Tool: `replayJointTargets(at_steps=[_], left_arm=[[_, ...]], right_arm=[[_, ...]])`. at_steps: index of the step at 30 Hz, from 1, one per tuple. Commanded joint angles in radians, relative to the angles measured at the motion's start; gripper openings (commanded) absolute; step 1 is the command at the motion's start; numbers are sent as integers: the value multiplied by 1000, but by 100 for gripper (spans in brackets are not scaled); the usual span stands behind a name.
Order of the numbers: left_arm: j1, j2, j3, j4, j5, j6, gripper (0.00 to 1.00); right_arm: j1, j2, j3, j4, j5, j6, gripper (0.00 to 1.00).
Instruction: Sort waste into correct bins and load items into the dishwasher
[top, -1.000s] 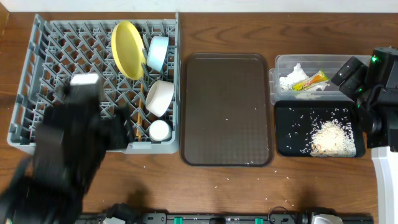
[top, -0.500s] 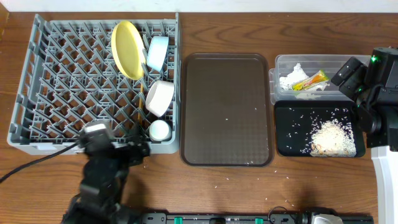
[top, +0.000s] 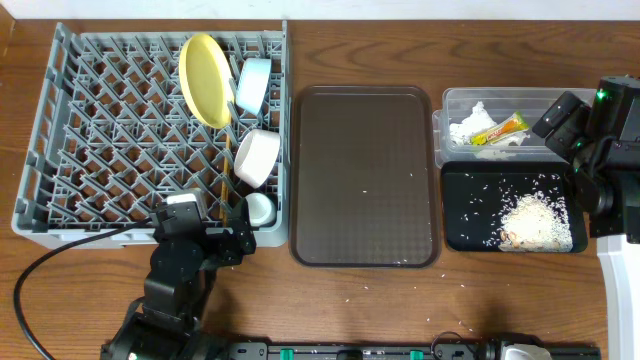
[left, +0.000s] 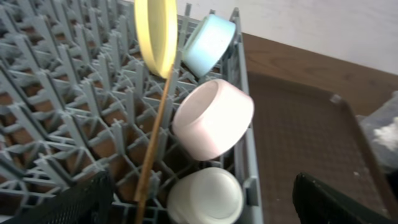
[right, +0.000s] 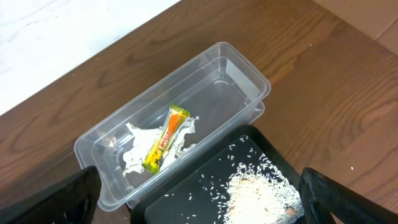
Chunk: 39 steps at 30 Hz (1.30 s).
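rack (top: 100, 130): at 9 o'clock on the table; all items loaded along its 3 o'clock side.
left gripper (left: 202, 202): at the rack's 5 o'clock corner, jaws spread wide, nothing in them; cup directly ahead.
chopsticks (left: 155, 137): leaning from under the plate toward 6 o'clock.
plate (top: 203, 80): on edge between pegs, 12 o'clock end.
blue bowl (top: 253, 85): just beside the plate, at its 3 o'clock.
white bowl (top: 256, 157): on its side, at 6 o'clock of the blue bowl.
cup (top: 258, 209): nearest the front rim.
brown tray (top: 365, 175): centre; a few stray grains (top: 363, 192) on it.
tub (top: 545, 100): at 2 o'clock; holds tissue (top: 466, 128) and wrapper (top: 500, 128).
black tray (top: 460, 215): at 6 o'clock of the tub; holds rice (top: 530, 222).
right gripper (right: 202, 199): over both bins, jaws wide, empty.
step, judged: loading looks done. the left arm should back off toward 6 o'clock, rising first, so no finger catches the cup or tips the chopsticks.
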Motion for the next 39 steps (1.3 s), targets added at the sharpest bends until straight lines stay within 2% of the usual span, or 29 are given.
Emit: replayJointTargets(at_steps=[1,5,7,8,10,13,19,24,28,39], left_arm=[[-4,-1,2,0,-65,83,92],[29,-26,-40,73,-59,165,92],[90,-43,-89,138,-14,186,92],[172,-75,-161,230,62,217,92],[249,-121,-233,314,141,233,92],[328,-218,-326,389,182,236,93],[393,-390,-435,396,180,294,93],[399,-397,-489,428,169,358,93],[399,-422,-540,432,170,359,93],[399,-430,-539,428,166,363,93]], right_arm=[[-3,1,0,0,6,14,99],[-3,1,0,0,6,14,99],[-3,1,0,0,6,14,99],[-3,1,0,0,6,14,99],[-3,1,0,0,6,14,99],[-3,1,0,0,6,14,99],[-3,1,0,0,6,14,99],[-3,1,0,0,6,14,99],[-3,1,0,0,6,14,99],[-3,1,0,0,6,14,99]])
